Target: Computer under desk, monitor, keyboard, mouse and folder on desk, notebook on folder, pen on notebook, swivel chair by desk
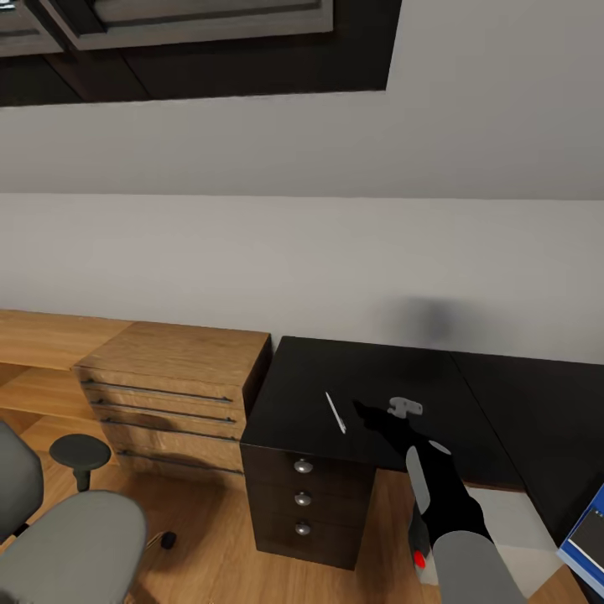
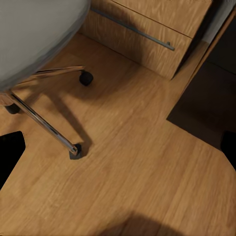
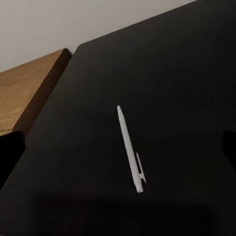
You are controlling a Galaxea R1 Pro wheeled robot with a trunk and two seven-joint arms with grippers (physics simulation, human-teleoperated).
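The right gripper [image 1: 367,414] is hovering over the desk [image 1: 310,394], just beside the pen [image 1: 335,413]; its grip cannot be told.

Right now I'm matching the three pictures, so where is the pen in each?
Head view: the pen lies on the desk, just left of the right gripper.
Left wrist view: not in it; floor, chair base and wooden chest there.
Right wrist view: the pen lies mid-picture on the black top.
Shared landmark: the wooden chest beside the desk.
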